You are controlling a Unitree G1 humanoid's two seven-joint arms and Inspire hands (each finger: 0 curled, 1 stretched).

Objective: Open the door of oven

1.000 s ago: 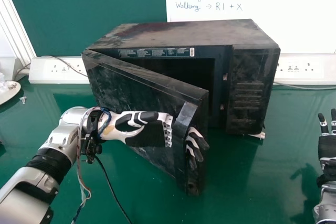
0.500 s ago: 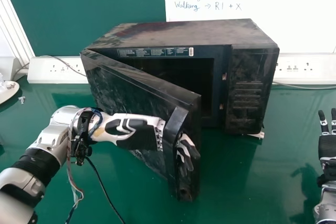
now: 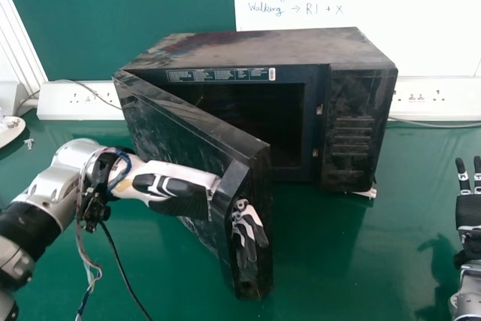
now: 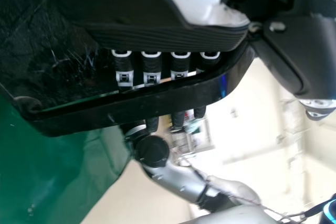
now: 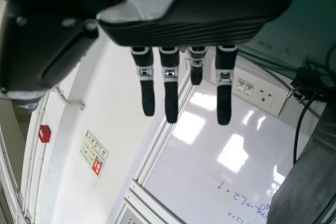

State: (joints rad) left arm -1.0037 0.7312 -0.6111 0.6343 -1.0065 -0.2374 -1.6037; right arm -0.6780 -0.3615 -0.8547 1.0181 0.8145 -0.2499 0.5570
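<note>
In the head view, the black oven stands on the green table with its door swung partway out at the left side. My left hand is at the door's free edge, its fingers hooked round the handle. The left wrist view shows my left hand's fingers passing behind the long handle, their ends beyond it. My right hand rests open at the right edge, away from the oven. My right hand has straight fingers in the right wrist view.
The table extends in front and to the right of the oven. Wall sockets run behind it, below a whiteboard. A pale plate-like item lies at the far left, and a dark cable hangs below my left wrist.
My left hand has moved left and towards me, and the door's free edge has come with it. The opening into the oven looks wider. My right hand has kept still.
</note>
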